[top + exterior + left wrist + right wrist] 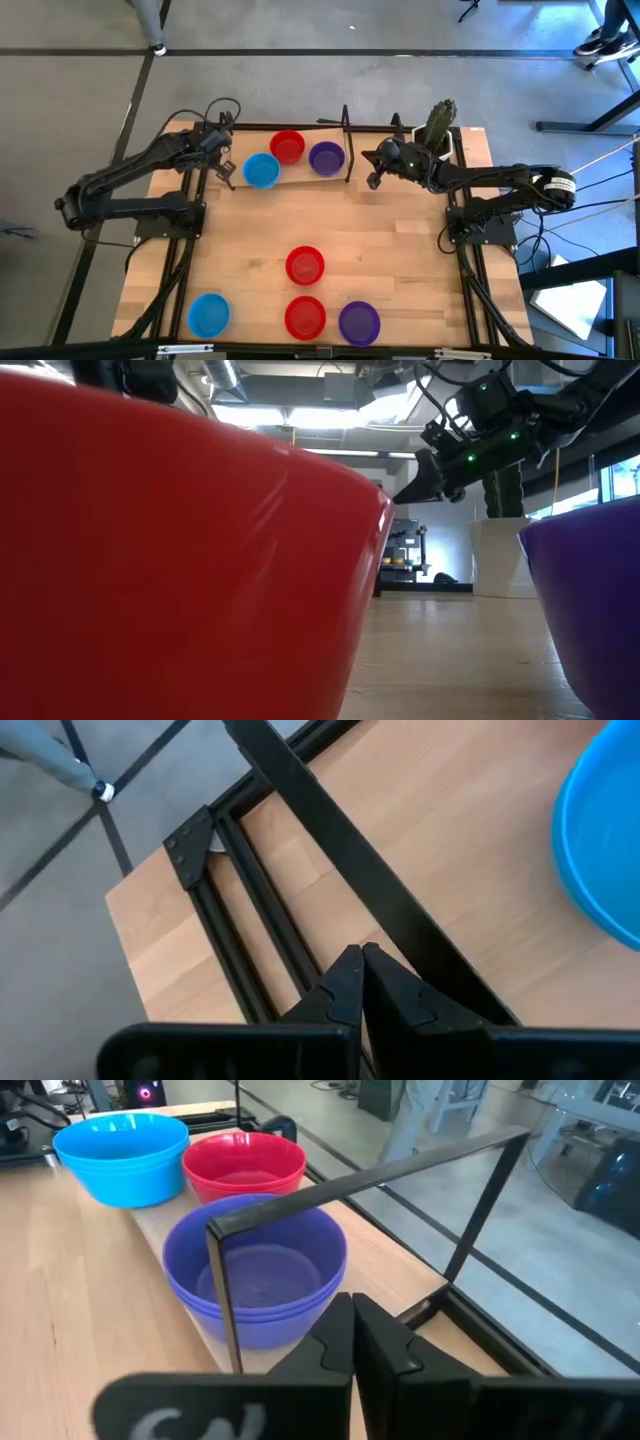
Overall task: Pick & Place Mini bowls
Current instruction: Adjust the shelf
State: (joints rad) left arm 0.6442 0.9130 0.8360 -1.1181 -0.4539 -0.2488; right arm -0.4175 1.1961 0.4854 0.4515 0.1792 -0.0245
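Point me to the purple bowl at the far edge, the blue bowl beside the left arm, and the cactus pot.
purple bowl (326, 157), high view, inner floor.
blue bowl (262, 170), high view, inner floor.
cactus pot (497, 555), low view, white side wall.

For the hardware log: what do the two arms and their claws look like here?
Both arms are black, jointed and slim, with loose black cables looping off them. The left claw and right claw each end in two dark angular fingers tapering to a point. The right arm carries a white label; green lights glow near its wrist.

cactus (441, 121) in white pot (456, 143): far right corner | wooden table (400, 260) | black wire stand (347, 140): far edge
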